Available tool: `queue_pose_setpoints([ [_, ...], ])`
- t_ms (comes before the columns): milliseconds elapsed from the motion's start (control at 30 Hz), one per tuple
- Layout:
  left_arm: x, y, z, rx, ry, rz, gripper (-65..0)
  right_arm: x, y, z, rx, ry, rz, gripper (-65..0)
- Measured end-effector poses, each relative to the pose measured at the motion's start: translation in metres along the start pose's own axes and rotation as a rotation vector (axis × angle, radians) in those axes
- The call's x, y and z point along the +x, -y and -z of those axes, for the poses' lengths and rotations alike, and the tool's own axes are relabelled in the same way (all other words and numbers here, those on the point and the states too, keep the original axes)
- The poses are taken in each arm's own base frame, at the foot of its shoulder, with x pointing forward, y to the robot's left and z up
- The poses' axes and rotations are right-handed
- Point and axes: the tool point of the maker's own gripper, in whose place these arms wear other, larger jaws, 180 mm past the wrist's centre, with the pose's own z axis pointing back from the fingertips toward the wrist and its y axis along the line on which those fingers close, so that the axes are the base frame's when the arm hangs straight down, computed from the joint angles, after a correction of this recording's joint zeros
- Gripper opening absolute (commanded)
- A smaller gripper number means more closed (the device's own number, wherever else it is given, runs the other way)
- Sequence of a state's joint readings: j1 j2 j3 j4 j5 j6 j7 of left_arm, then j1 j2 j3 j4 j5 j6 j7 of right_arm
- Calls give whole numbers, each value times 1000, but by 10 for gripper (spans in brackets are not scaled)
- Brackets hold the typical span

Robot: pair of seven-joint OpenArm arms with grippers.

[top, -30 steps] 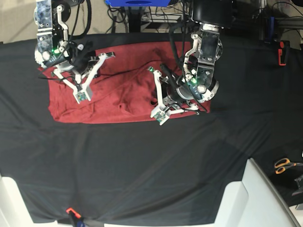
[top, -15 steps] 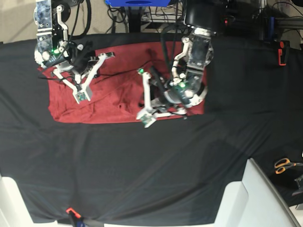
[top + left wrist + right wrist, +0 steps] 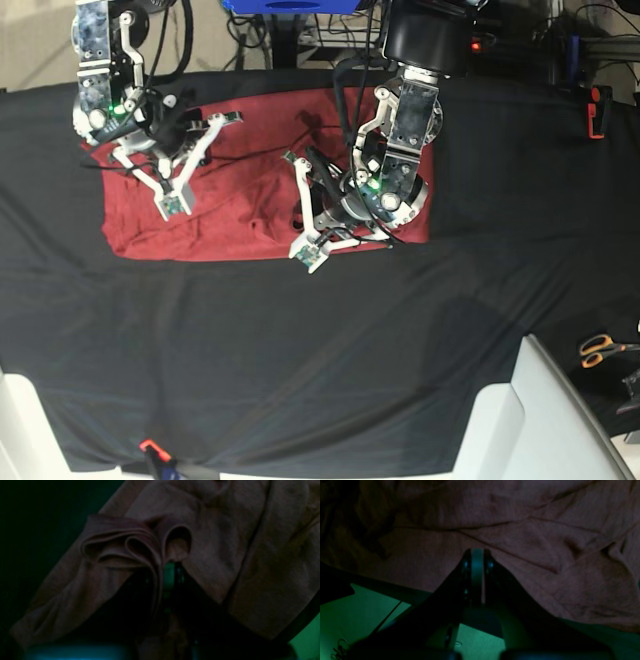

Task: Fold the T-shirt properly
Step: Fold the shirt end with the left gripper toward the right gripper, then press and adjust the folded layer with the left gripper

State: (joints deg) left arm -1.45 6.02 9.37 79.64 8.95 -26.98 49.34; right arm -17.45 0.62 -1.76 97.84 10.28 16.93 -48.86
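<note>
The maroon T-shirt [image 3: 240,215] lies spread and wrinkled on the black table cloth [image 3: 300,350]. In the base view my left gripper [image 3: 299,208] sits over the shirt's middle, reaching in from the right. The left wrist view shows the left gripper [image 3: 172,563] shut on a bunched fold of the T-shirt [image 3: 225,542], with looped layers gathered at its tips. My right gripper [image 3: 190,152] is over the shirt's upper left part. In the right wrist view the right gripper [image 3: 476,552] is shut, its tips against flat T-shirt fabric [image 3: 520,517] with nothing visibly pinched.
Orange-handled scissors [image 3: 600,348] lie at the right edge. A red and black tool [image 3: 596,110] sits at the far right. White panels [image 3: 530,410] stand at the front corners, with a small orange clip [image 3: 150,446] at the front edge.
My left arm has moved toward the base view's left, drawing the shirt's right side inward with it. The right arm has stayed put.
</note>
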Motion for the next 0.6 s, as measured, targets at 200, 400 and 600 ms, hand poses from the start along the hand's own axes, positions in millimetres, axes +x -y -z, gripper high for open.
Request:
queue_pose_setpoints([
  [200, 0, 0, 0, 1, 0, 0, -650, 2, 0, 0, -1, 5, -1, -642],
  [400, 8, 26, 3, -36, -6, 118, -520, 2, 0, 0, 0, 5, -1, -642],
  [600, 14, 44, 4, -63, -2, 191, -507, 2, 0, 0, 0, 5, -1, -642],
])
